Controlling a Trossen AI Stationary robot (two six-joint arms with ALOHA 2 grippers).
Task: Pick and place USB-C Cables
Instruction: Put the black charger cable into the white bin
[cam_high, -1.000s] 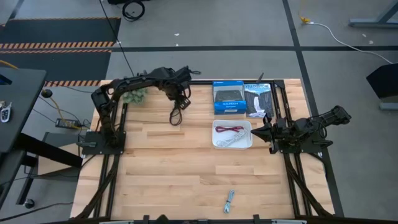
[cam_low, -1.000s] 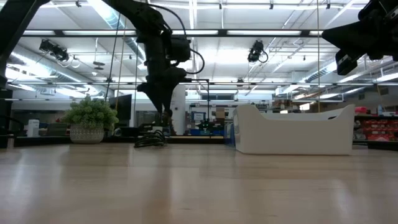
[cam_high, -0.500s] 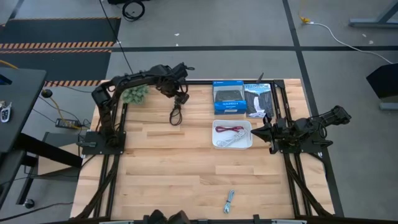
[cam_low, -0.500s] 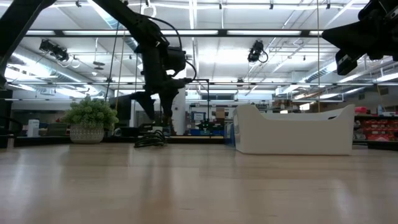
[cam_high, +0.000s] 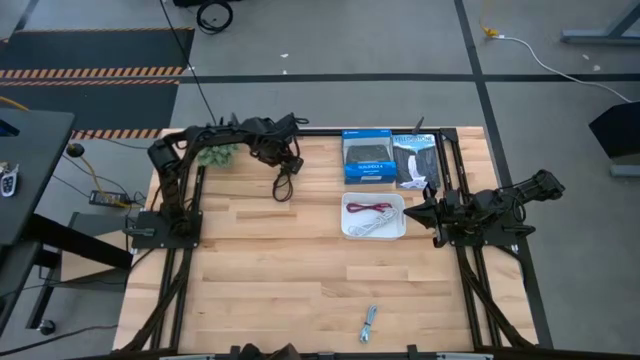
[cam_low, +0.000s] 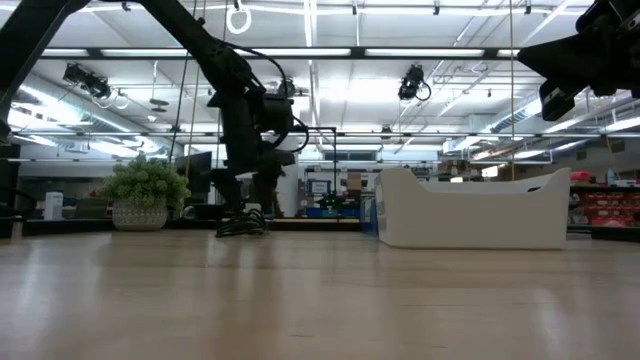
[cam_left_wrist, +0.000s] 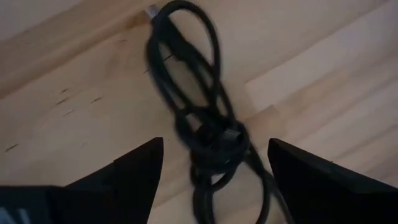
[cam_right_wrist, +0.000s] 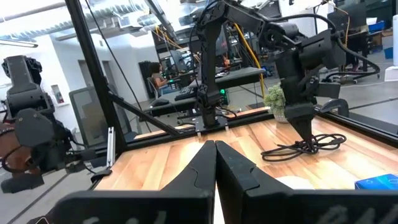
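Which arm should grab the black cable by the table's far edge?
Left. The left gripper hangs right over the black cable, fingers open on either side of it. The right gripper is shut, parked beside the white tray.

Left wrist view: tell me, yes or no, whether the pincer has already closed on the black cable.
No: the left pincer is open, one finger on each side of the black cable, which lies on the table.

Four USB-C cables showing: one black cable (cam_high: 284, 184), one red cable (cam_high: 372, 209), one white cable (cam_high: 374, 226), one grey-silver cable (cam_high: 369, 323). One white tray (cam_high: 345, 217). Two retail boxes: one blue box (cam_high: 367, 156), one black box (cam_high: 416, 158). One green clump (cam_high: 216, 153). Two arms working over one worktop (cam_high: 280, 280).
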